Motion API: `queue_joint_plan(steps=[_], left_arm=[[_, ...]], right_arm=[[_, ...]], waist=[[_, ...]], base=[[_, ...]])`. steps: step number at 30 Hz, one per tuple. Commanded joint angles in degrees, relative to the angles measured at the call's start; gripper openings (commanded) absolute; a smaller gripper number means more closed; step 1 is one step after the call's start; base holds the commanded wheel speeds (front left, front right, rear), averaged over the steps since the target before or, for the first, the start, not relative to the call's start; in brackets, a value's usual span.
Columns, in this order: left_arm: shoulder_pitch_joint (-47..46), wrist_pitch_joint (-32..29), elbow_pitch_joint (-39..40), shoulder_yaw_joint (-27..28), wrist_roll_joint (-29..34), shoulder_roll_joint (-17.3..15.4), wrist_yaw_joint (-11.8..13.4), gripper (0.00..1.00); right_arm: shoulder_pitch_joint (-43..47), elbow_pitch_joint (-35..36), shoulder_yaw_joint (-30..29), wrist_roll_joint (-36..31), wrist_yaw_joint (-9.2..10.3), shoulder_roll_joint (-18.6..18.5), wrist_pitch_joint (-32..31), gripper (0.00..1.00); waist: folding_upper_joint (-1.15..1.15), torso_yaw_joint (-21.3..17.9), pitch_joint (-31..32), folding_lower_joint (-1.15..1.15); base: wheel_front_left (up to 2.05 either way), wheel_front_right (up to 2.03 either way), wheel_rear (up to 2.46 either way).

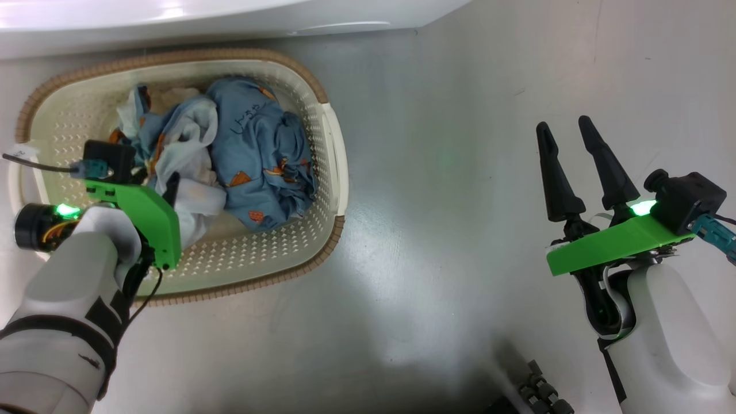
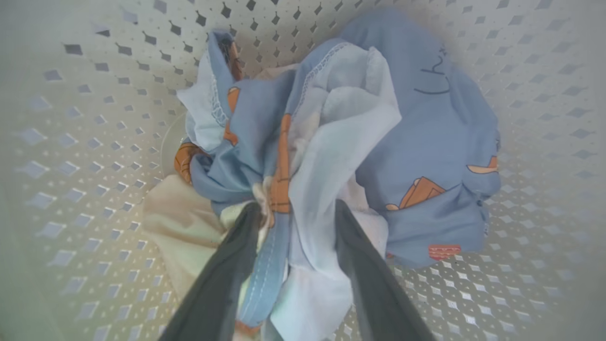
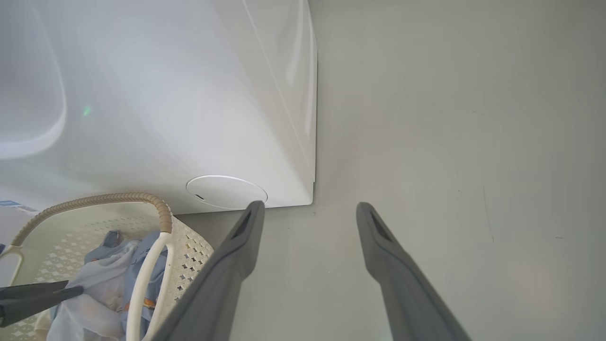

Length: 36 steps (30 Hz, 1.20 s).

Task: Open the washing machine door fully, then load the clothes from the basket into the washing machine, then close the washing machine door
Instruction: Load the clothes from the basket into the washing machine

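Inside the basket, the left gripper stood with fingers apart astride a bunched fold of the clothes heaped there. Closing low on that fold before lifting looked wisest. The right gripper hung spread wide beside the basket.

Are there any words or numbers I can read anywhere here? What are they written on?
Nothing here reads clearly.
On the clothes, dark squiggly writing: too scrawled to read.
On a blue sticker behind the basket: cut off and blurred, unreadable.
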<state>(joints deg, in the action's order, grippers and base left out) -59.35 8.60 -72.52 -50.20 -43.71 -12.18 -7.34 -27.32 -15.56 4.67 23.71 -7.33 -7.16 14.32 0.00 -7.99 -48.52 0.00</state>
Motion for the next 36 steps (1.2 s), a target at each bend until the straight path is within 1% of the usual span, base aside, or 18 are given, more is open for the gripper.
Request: queue_joint_plan(steps=[1,2,3,10,15,21,27,31,36], left_arm=[[-0.2,-0.2,-0.2,0.3,-0.3,-2.4,-0.1,0.25],[-0.2,-0.3,-0.2,0.0,-0.4,-2.4,-0.1,0.11],[-0.3,-0.3,-0.2,-0.2,-0.6,-2.4,-0.1,0.0],[-0.3,-0.1,-0.3,-1.2,-1.7,-2.2,-0.1,0.0],[0.4,2.4,-0.4,-0.6,-3.9,-1.6,-0.1,0.0],[2.2,5.2,0.4,0.3,-6.1,-0.9,-0.1,0.0],[4.6,6.3,2.6,1.1,-7.2,-0.5,-0.1,0.0],[6.3,6.4,6.5,4.6,-6.3,-1.4,-0.1,0.0],[10.7,6.4,12.5,11.0,-2.3,-2.3,0.8,0.0]], right_arm=[[1.4,1.3,1.2,0.0,-0.16,0.3,0.7,1.0],[1.3,1.3,1.2,0.0,-0.16,0.4,0.7,1.0],[1.3,1.3,1.2,0.0,-0.16,0.4,0.7,1.0],[1.3,1.3,0.9,0.0,-0.16,0.4,0.7,1.0],[1.4,1.0,0.5,0.0,-0.16,0.4,0.7,1.0],[2.1,0.2,0.3,0.2,-0.16,0.1,0.7,1.0],[3.6,-0.9,0.3,0.2,-0.16,-0.4,0.7,1.0],[4.7,-1.5,0.1,0.3,-0.16,-0.8,0.7,1.0],[6.4,-2.1,0.0,0.3,-0.16,-1.4,0.7,1.0]], waist=[[0.0,-0.1,0.0,0.0],[0.0,-0.1,0.0,0.0],[0.0,-0.2,0.0,0.0],[0.0,0.1,0.2,0.0],[0.0,1.0,2.2,0.0],[0.0,2.1,5.7,0.0],[0.0,3.4,10.3,0.0],[0.0,4.1,13.5,0.0],[0.0,4.8,17.3,0.0]], base=[[0.0,0.0,0.0],[0.0,0.0,0.0],[0.0,0.0,0.0],[0.0,0.0,0.0],[0.0,0.0,0.0],[0.0,0.0,0.0],[0.0,0.0,0.0],[0.0,0.0,0.0],[0.0,0.0,0.0]])
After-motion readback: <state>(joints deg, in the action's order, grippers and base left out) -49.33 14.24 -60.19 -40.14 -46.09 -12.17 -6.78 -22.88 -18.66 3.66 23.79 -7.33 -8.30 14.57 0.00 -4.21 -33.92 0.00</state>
